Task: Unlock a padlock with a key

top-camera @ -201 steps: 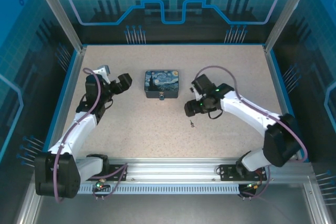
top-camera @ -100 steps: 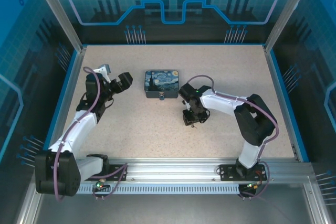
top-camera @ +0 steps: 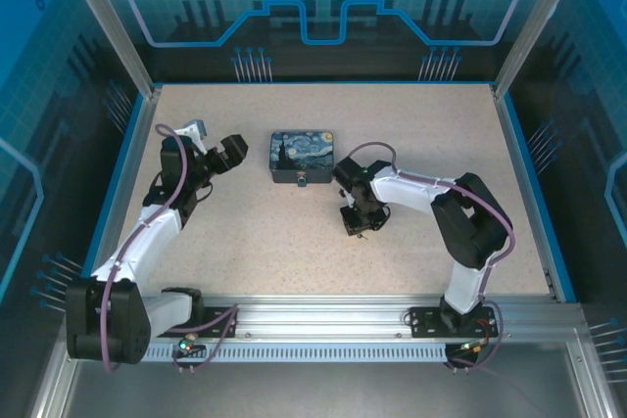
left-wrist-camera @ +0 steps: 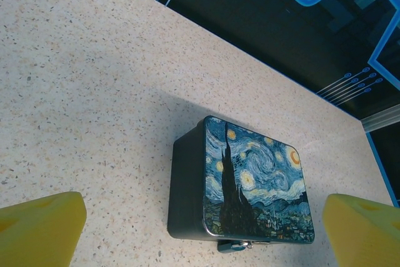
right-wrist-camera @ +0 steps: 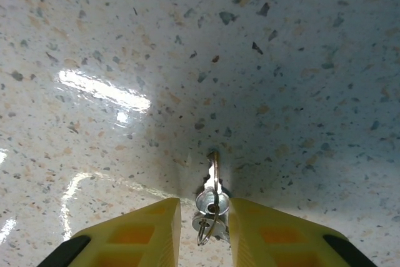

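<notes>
The right gripper (right-wrist-camera: 205, 204) stood with only a slim gap between its yellow fingers (right-wrist-camera: 144, 236), which flanked the head of the tiny silvery metal key (right-wrist-camera: 214, 182) lying on the speckled table (right-wrist-camera: 125, 29); whether they pinched it could not be told. The left gripper (top-camera: 233, 154) gaped wide and empty, facing the dark-blue starry-night tin (left-wrist-camera: 256, 182), which bore the small bluish-silver padlock (left-wrist-camera: 236, 246) at its front.

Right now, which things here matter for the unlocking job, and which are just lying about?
Job: key, flanked by the right end effector; padlock.
Lying about: starry-night tin, though the padlock sits at its front; speckled table.
</notes>
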Robot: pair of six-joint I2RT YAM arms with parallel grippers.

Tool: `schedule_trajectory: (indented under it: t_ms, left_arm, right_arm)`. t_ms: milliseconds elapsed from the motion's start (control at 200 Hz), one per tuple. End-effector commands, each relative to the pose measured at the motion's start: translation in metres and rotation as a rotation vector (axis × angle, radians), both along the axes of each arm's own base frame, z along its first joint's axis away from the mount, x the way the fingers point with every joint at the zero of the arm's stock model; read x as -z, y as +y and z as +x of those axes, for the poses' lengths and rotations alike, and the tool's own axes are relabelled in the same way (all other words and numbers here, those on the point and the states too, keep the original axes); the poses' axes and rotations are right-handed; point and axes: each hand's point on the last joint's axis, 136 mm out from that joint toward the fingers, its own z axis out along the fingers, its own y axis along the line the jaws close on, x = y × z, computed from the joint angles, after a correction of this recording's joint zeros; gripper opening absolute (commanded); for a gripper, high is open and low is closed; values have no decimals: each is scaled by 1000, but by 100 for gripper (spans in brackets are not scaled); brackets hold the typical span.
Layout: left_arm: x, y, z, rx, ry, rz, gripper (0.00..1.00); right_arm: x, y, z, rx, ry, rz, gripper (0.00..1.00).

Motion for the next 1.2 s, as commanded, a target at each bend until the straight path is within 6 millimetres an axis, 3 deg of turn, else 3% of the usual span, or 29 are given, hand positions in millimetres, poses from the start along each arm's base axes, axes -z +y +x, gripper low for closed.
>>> schedule_trajectory:
  t_ms: [0,405,500,625,885,1196]
  left_arm:
    - [-16,-2,4,12,-29,-18,99]
    - [-16,-3,3,15,-33,-17,99]
    - [-19,-6,3,36,-42,-22,99]
    - [-28,-18,1,97,-70,-34,99]
    - [-57,-68,-7,320,-111,-62,95]
    - [-83,-132,-8,524,-72,-171,85]
  right_arm:
    - [6,-2,-6,-10,18,-36,24]
    - [10,-11,-8,-19,12,-82,6]
    - [7,-12,-4,-21,-16,-81,0]
    - [-4,-11,4,-34,-91,-56,0]
    - [-68,8,33,-88,-373,116,0]
    - [-187,42,60,-201,-779,435,0]
